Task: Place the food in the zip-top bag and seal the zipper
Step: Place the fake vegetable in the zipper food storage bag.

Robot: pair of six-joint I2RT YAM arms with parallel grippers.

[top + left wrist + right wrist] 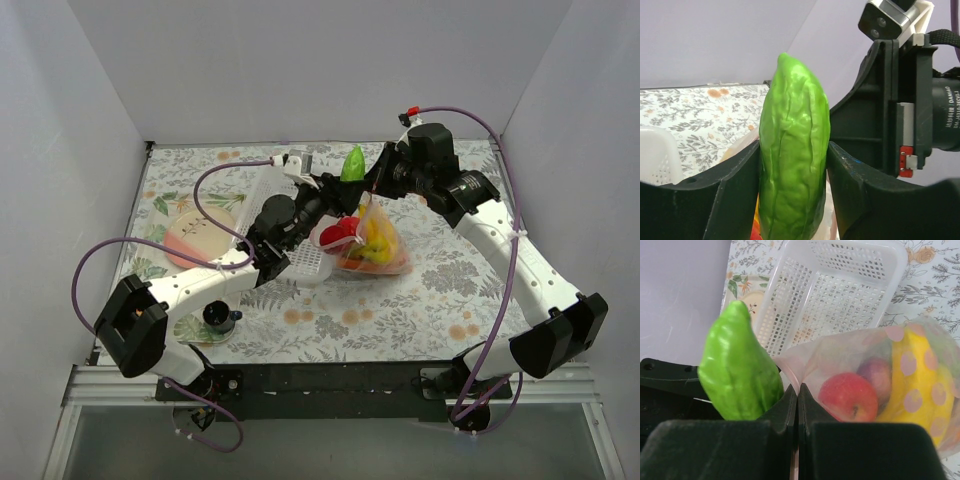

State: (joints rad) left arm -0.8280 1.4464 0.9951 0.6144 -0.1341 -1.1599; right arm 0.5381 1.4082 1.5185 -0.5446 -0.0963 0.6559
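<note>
Green ridged vegetable [792,150]; clear crinkly bag [850,347].

The green vegetable's [792,150] lower end runs off the left wrist view's bottom edge. In the right wrist view the right fingers [740,450] hide it, and the zip-top bag's [850,347] near edge vanishes between them. From above, the left arm [280,225] covers the middle of the white basket [262,192].

The green toy vegetable [792,150] is glossy, wrinkled plastic. The zip-top bag [840,355] is clear, crinkly film; the apple [847,396] inside is smooth and shiny. The basket [840,285] is white slotted plastic. Both jaws are matt black plastic.
</note>
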